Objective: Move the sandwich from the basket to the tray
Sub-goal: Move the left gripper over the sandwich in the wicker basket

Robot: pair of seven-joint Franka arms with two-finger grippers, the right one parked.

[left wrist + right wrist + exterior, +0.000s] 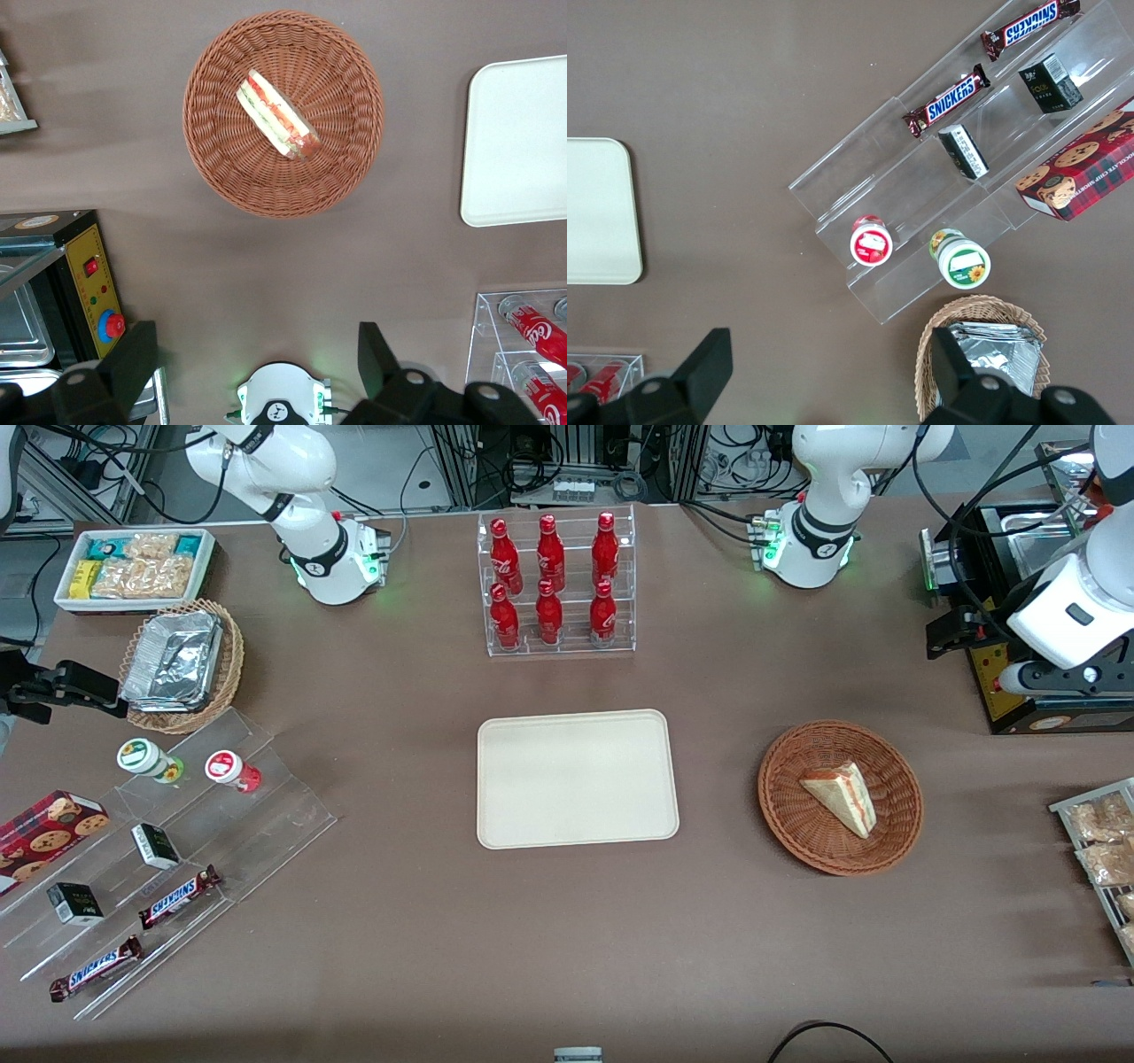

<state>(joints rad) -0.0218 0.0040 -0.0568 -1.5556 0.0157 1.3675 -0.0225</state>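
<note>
- Gripper (257, 372): fingers spread wide and empty, as the left wrist view shows, with one dark finger (133, 359) to each side of the gap. In the front view the gripper sits at the right edge of the frame, in its upper half, held high above the table (425, 921) and well apart from the load.
- Sandwich (843, 794): a pale triangular wedge lying in the basket (797, 828), right of centre in the front view; in the left wrist view its red and orange cut edge (282, 118) faces the camera.
- Step in hand, as judged: the approach, since nothing is grasped yet.
- Recommended technique: centre the gripper over the wedge, turn the wrist so the fingers close across the two flat bread faces rather than along its length, and descend inside the woven rim without touching it.
- Handling note: soft bread likely deforms, so a light closure near the thick middle seems best.
- Tray (578, 778): bare, at the centre of the front view, well apart from the basket; lift clear of the rim before crossing to it.
- Rack of red bottles (554, 584): above the tray in the front view, away from the direct path.
</note>
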